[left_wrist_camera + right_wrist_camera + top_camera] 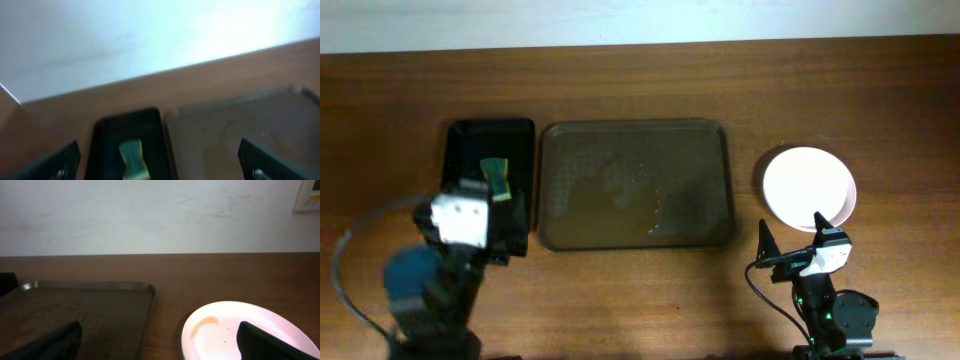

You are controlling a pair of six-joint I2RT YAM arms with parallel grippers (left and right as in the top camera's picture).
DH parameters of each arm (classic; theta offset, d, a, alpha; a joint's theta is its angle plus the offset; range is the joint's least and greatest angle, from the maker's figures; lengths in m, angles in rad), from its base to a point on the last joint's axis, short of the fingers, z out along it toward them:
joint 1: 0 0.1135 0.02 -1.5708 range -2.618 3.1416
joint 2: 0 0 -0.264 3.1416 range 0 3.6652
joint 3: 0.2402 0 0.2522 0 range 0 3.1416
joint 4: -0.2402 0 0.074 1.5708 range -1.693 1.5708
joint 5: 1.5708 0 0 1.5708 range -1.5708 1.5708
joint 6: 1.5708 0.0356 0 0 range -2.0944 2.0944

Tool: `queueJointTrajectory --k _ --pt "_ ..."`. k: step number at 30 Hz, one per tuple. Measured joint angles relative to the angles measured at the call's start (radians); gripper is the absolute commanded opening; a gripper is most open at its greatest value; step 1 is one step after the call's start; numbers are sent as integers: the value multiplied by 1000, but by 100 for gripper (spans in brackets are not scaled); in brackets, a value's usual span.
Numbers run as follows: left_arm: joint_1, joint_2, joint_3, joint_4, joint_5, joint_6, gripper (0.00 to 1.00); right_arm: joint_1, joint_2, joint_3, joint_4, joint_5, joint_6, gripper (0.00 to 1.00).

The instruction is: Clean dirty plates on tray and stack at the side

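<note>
The brown tray [635, 185] lies at the table's middle with no plates on it, only faint wet marks. White plates [808, 187] sit in one pile on the table right of it; I cannot tell how many. In the right wrist view the top plate [240, 330] carries a thin orange-brown smear [202, 325]. My right gripper [790, 240] is open and empty, just in front of the plates [160, 347]. My left gripper [505, 235] is open and empty over the near end of the black tray [160, 165]. The brown tray also shows in both wrist views [220, 130] [75, 310].
A narrow black tray [490, 150] stands left of the brown tray, with a green and yellow sponge [497, 178] in it; both show in the left wrist view [107, 135] [131, 160]. A pale wall runs behind the table's far edge.
</note>
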Motion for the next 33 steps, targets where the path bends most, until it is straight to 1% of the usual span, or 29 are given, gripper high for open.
queueJointTrajectory --k 1,2,3,4,5,6,8,9,11,33 --pt "-6 -61 -69 30 1 7 99 0 0 0 0 0 0 99" --pt "-21 -128 -149 97 0 19 99 0 0 0 0 0 0 98" --pt "-61 -233 -271 148 2 68 99 1 -1 0 0 0 0 98" --pt "-72 -260 -314 219 -2 95 99 1 0 0 0 0 0 98" --pt "-92 -358 -424 289 -3 148 99 1 -1 0 0 0 0 98" --pt "-93 -389 -469 321 -3 163 99 1 0 0 0 0 0 98" --pt "-93 -482 -591 369 -14 188 99 1 1 0 0 0 0 98" --pt "-93 -497 -612 383 -22 191 99 1 -1 0 0 0 -1 98" --pt "-92 -513 -652 330 -54 199 99 1 -1 0 0 0 0 98" --pt "-92 -515 -654 330 -78 209 99 1 -1 0 0 0 0 98"
